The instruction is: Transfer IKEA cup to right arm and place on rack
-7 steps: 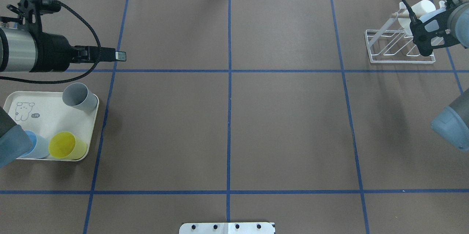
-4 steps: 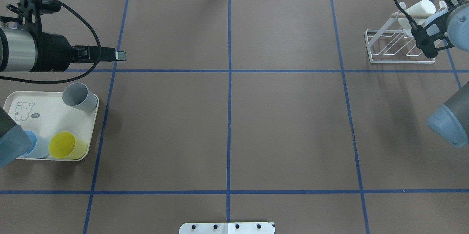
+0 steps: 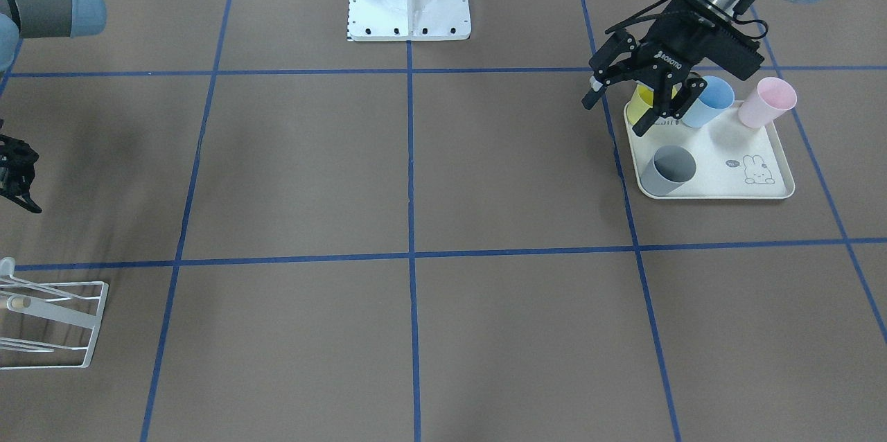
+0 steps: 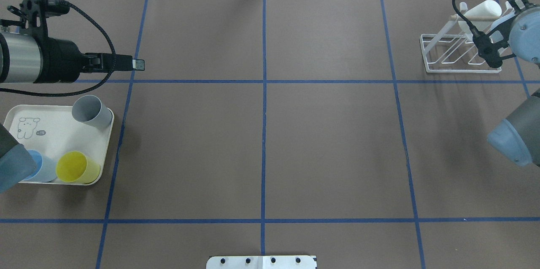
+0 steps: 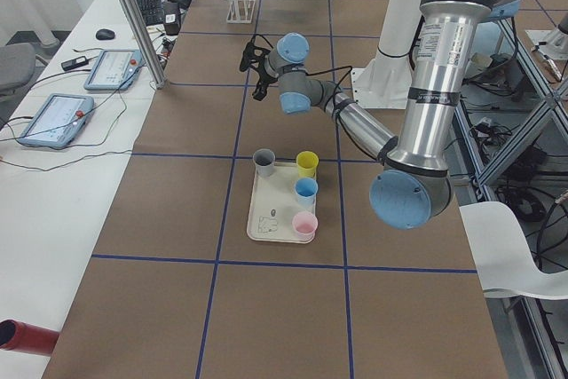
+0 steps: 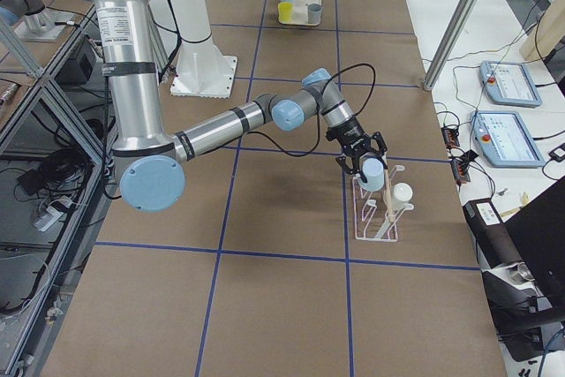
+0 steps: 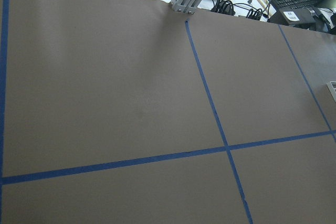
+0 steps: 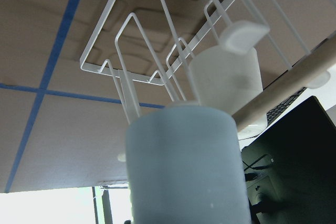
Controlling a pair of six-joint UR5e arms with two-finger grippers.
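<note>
Table: brown paper with a blue tape grid. On the overhead view the rack stands toward 2 o'clock and the cream tray of spare cups toward 8 o'clock.

Left gripper: jaws apart and empty. It hovers off the tray's 10 o'clock corner in the front view.

Right gripper: closed on the pale blue cup. The cup hangs tilted above the rack, at about 10 o'clock from the white cup already seated there.

Handling, as judged: the cup looks like thin moulded plastic, so light, stiff and not fragile. Its wall is smooth and slightly tapered, and could slide in a loose pinch. The best hold is across the wall at mid-height, which leaves the mouth free for a prong.

Hard to make out:
- In the right wrist view the cup fills the lower frame, no fingers show, and I cannot tell which prong the mouth lines up with.
- Overhead, the wrist covers most of the cup and gripper.
- The front view cuts the rack off at 9 o'clock.
</note>
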